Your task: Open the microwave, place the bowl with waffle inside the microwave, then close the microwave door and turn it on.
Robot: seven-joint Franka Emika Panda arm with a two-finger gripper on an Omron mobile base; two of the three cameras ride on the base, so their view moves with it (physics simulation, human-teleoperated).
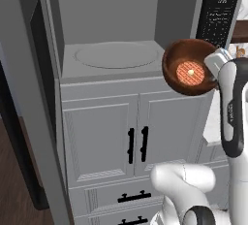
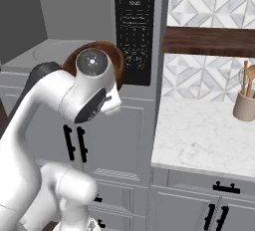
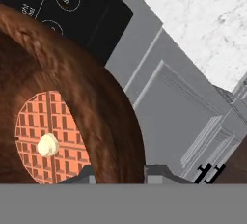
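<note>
The microwave stands open, its grey cavity and round turntable bare. The microwave door is swung wide to the left. The reddish-brown bowl hangs tilted in the air in front of the cavity's right edge, just below the black control panel, with a round waffle topped by a pale butter pat inside. My gripper is shut on the bowl's right rim. In the hand view the bowl and waffle lie close, with the fingertips pinching the rim. From the right, my wrist hides most of the bowl.
Grey cabinet doors with black handles sit below the microwave. To the right is a marble counter with a beige utensil jar at the back, under a wooden shelf.
</note>
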